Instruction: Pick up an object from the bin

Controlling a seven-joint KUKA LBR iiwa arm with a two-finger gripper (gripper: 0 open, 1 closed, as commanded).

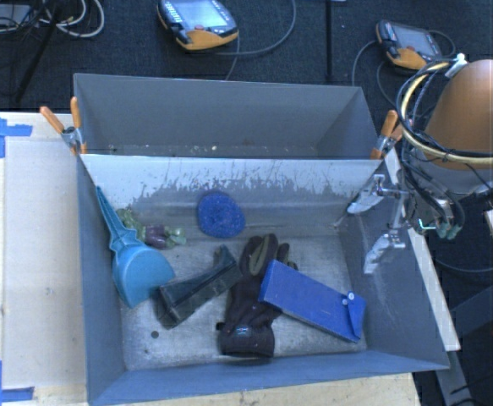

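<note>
Camera view looks down on the bin [229,125], which takes up the middle of the frame. The arm enters at the right.

The largest loose thing is a flat blue slab [312,301], lower right of centre on the bin floor. Its long axis runs from upper left to lower right. A black glove [248,299] lies against its left end, seemingly partly under it. Further left are a light blue scoop [138,271] by the left wall and a dark grey bar [194,290] between scoop and glove. A round blue puff [221,214] sits alone near the back wall. A small greenish trinket [157,237] lies just above the scoop.

The gripper [369,231] hangs by the right wall, its two silver fingers spread and nothing between them. It is over no thing yet. I judge the slab the nearest candidate: it lies down and to the left of the gripper, its right end closest. Everything else lies farther left.
</note>
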